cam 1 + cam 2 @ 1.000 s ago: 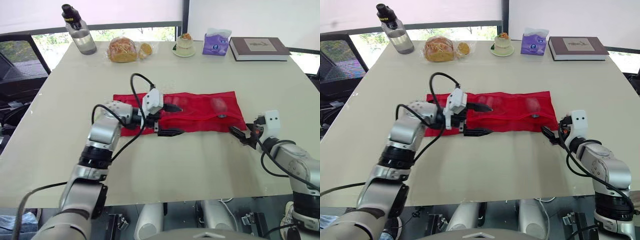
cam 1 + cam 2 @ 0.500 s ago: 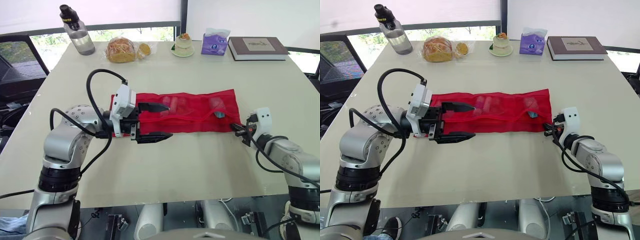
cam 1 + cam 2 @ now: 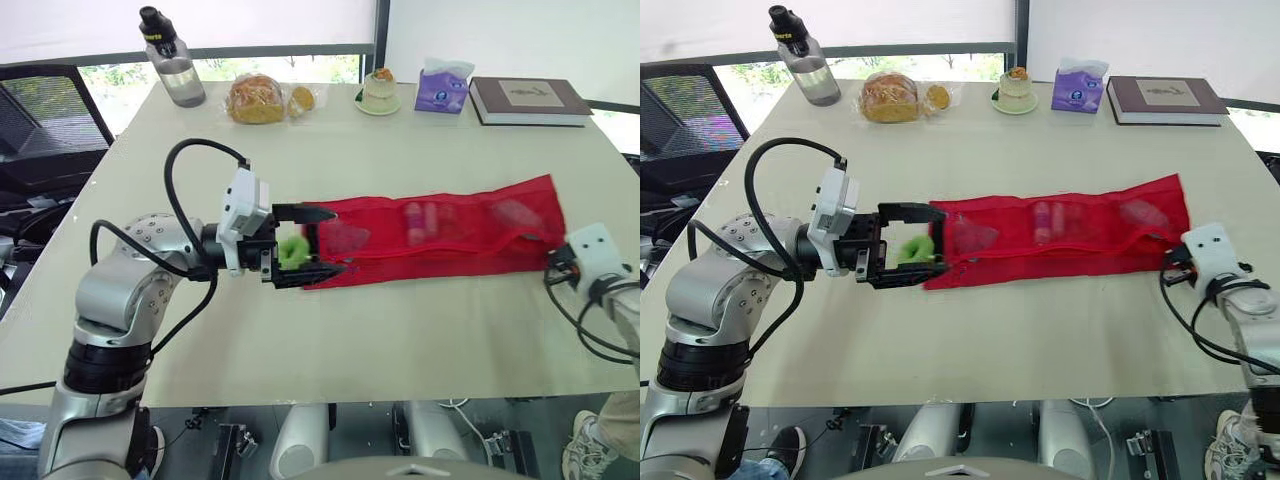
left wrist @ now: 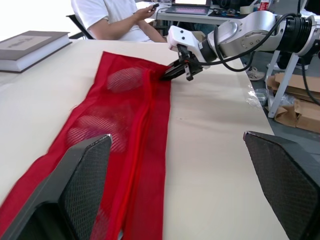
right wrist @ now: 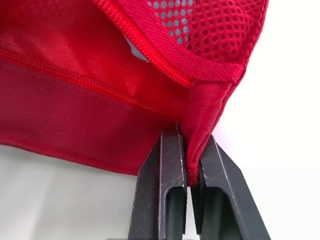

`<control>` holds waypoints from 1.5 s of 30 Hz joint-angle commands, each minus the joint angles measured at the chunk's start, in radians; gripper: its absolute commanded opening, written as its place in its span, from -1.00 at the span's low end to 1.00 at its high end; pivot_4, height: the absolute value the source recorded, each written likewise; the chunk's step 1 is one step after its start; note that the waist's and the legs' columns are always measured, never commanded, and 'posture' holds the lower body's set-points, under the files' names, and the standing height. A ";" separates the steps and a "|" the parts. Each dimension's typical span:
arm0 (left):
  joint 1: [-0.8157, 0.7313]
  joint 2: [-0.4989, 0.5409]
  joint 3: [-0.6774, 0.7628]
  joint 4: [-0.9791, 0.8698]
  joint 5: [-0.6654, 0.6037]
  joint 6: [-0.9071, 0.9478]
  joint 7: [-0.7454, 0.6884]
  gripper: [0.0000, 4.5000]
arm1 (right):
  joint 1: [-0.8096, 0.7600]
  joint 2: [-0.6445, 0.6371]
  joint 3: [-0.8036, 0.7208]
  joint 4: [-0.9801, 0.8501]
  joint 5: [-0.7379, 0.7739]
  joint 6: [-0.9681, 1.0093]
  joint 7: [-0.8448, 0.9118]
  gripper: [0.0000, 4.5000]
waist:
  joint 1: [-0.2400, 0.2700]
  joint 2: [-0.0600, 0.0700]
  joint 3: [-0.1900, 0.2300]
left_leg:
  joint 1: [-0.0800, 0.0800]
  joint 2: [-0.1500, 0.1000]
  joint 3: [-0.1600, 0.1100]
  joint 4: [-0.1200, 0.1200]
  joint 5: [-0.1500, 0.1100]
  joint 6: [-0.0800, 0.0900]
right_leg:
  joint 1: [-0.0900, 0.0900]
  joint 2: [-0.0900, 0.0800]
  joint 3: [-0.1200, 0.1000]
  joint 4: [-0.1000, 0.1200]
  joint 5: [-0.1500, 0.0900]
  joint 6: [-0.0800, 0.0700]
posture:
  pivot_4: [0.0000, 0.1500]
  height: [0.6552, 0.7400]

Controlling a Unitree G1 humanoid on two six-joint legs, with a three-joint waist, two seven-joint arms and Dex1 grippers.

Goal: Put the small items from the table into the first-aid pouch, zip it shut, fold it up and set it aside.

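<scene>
Well, the red pouch point(image 3: 440, 235) lies stretched across the table point(image 3: 400, 330), running between the two grippers. The right gripper point(image 5: 190, 160) is clenched on the pouch's right corner, the fabric pinched between both fingers. The left gripper point(image 3: 335, 240) stands spread wide, grasping nothing, one finger either side of the pouch's left end. A small green thing point(image 3: 291, 250) sits between them; I cannot tell what it is. Small items point(image 3: 415, 222) show through the mesh. A bottle point(image 3: 173, 70), bread point(image 3: 255, 98), a tissue pack point(image 3: 445, 88) and a book point(image 3: 528, 98) line the far edge.
</scene>
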 commanded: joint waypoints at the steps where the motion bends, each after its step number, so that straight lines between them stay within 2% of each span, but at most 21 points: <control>1: 0.011 0.030 0.037 -0.045 -0.011 -0.015 0.021 1.00 | 0.030 -0.049 -0.070 0.019 -0.006 -0.010 0.036 -0.37 | -0.005 0.000 0.000 | 0.000 0.000 0.000 0.000 0.000 0.000 | 0.000 0.000 0.000 0.000 0.000 0.000 | 1.00 1.00; 3: 0.031 0.053 0.063 -0.054 -0.016 -0.008 0.036 1.00 | 0.063 -0.078 -0.097 0.022 -0.012 -0.032 0.061 0.01 | -0.007 0.000 0.000 | 0.001 0.001 0.000 0.000 0.000 0.000 | 0.000 0.001 0.000 0.000 0.000 0.000 | 1.00 1.00; 6: 0.080 0.093 0.118 -0.051 -0.027 0.006 0.058 1.00 | 0.122 -0.111 -0.168 0.019 0.001 -0.082 0.102 0.71 | -0.012 0.000 0.000 | 0.001 0.002 0.000 -0.001 0.000 0.000 | 0.000 0.001 0.000 0.000 0.000 0.000 | 1.00 1.00; 8: 0.130 0.118 0.144 -0.040 -0.005 -0.004 0.065 1.00 | 0.155 -0.118 -0.234 -0.006 0.053 -0.125 0.174 0.99 | -0.015 0.000 0.000 | 0.001 0.002 0.000 -0.001 0.000 0.000 | 0.000 0.001 0.000 0.000 -0.001 0.001 | 1.00 1.00; 12: 0.156 0.101 0.162 0.007 0.024 -0.006 0.152 1.00 | 0.202 -0.099 -0.307 -0.136 0.188 -0.182 0.344 0.99 | -0.024 0.001 0.000 | 0.001 0.003 0.000 -0.002 0.000 0.000 | 0.000 0.002 0.000 0.000 -0.002 0.003 | 1.00 1.00; 15: 0.136 0.081 0.150 0.079 0.079 -0.022 0.232 1.00 | 0.220 -0.063 -0.286 -0.282 0.286 -0.150 0.402 0.99 | -0.027 0.001 0.000 | 0.002 0.004 0.000 -0.001 0.000 0.000 | 0.000 0.003 0.000 0.000 -0.002 0.003 | 1.00 1.00; 21: 0.140 0.074 0.150 0.176 0.085 -0.013 0.247 1.00 | 0.178 0.013 -0.215 -0.536 0.491 -0.020 0.400 0.99 | -0.027 0.001 0.000 | 0.001 0.005 0.000 -0.002 0.000 0.000 | -0.001 0.004 0.000 0.000 -0.001 0.003 | 1.00 1.00; 28: 0.249 0.077 0.208 0.156 -0.043 0.115 0.211 1.00 | 0.119 0.071 -0.139 -0.685 0.624 0.053 0.347 0.99 | -0.026 0.001 0.000 | 0.001 0.005 0.000 -0.002 0.000 0.000 | -0.001 0.003 0.000 -0.001 -0.001 0.001 | 1.00 1.00; 34: 0.317 0.038 0.238 0.103 -0.186 0.279 0.264 1.00 | 0.092 0.055 -0.110 -0.719 0.654 0.077 0.337 0.99 | -0.022 0.001 0.000 | 0.001 0.006 -0.001 -0.002 0.000 0.000 | -0.001 0.002 -0.001 0.000 -0.002 -0.001 | 1.00 1.00; 37: 0.336 0.003 0.229 0.082 -0.221 0.342 0.324 1.00 | 0.086 0.048 -0.105 -0.722 0.659 0.080 0.337 0.99 | -0.023 0.001 0.000 | 0.001 0.006 0.000 -0.002 0.000 0.000 | -0.001 0.001 0.000 -0.001 -0.002 -0.001 | 1.00 1.00; 45: 0.302 -0.149 0.235 0.072 -0.390 0.663 0.616 1.00 | 0.076 0.030 -0.103 -0.743 0.679 0.080 0.350 0.99 | -0.022 0.000 0.000 | 0.001 0.005 -0.001 -0.002 0.000 0.000 | 0.000 0.001 -0.001 0.000 0.000 0.001 | 1.00 1.00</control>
